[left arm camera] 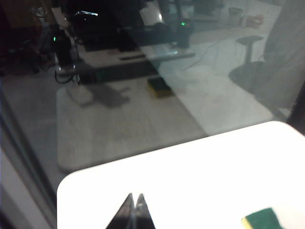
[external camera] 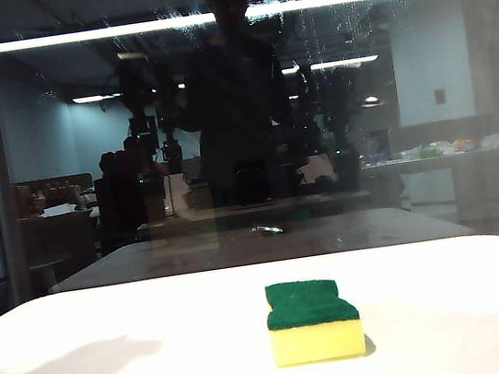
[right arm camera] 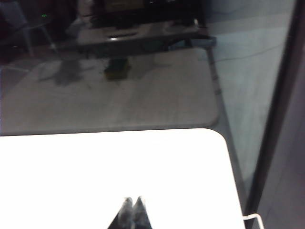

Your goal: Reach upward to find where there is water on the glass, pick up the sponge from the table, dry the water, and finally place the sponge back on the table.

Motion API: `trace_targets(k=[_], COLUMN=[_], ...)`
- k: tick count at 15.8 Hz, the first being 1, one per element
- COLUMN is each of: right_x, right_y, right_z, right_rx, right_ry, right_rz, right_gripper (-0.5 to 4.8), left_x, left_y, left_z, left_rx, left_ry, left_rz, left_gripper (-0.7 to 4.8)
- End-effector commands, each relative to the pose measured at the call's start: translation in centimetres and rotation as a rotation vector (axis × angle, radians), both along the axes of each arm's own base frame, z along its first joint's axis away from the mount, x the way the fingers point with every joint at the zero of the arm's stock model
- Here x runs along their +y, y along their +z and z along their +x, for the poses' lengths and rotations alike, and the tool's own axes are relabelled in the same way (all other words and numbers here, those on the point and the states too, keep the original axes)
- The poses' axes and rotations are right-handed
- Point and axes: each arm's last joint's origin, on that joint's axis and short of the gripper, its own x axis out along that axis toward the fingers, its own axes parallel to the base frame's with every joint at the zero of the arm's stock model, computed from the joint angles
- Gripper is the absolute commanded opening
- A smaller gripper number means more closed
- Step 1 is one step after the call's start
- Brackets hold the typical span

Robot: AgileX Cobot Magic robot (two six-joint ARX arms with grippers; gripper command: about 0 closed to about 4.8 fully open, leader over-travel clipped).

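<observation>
Both arms are clear of the exterior view; only their shadows fall on the white surface (external camera: 109,309). The left gripper (left arm camera: 134,202) hangs above the surface's left corner, jaws together and empty, as does the right gripper (right arm camera: 133,204) near the right corner.

The likely slip: the water (external camera: 338,21), fine droplets and thin streaks, sits high on the glass (external camera: 463,120) just beside a bright light strip, so a search could mistake glare for wet. The sponge (external camera: 313,319), green side up, lies mid-surface, untouched; a shallow grab could squash or skid it.

Mirrored in the pane: a dim room, a dark silhouette, cluttered desks.
</observation>
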Motion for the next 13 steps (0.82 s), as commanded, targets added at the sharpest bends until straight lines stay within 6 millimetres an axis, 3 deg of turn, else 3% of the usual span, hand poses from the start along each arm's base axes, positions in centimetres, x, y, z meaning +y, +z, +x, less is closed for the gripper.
trace_targets(k=[1, 5, 13], right_x=[0.0, 0.0, -0.4], right_y=[0.3, -0.6, -5.4], right_z=[-0.1, -0.1, -1.8], right_rx=[-0.025, -0.005, 0.017], right_ry=[-0.009, -0.008, -0.037], right_rz=[0.006, 0.004, 0.021], right_gripper=[-0.09, -0.09, -0.09], left_x=[0.2, 0.3, 0.4], left_y=[-1.6, -3.6, -8.3], left_z=[-0.4, -1.0, -1.8], left_rx=[-0.033, -0.042, -0.095], left_ry=[0.035, 0.037, 0.042], left_rz=[-0.008, -0.032, -0.105], left_gripper=[-0.05, -0.05, -0.05])
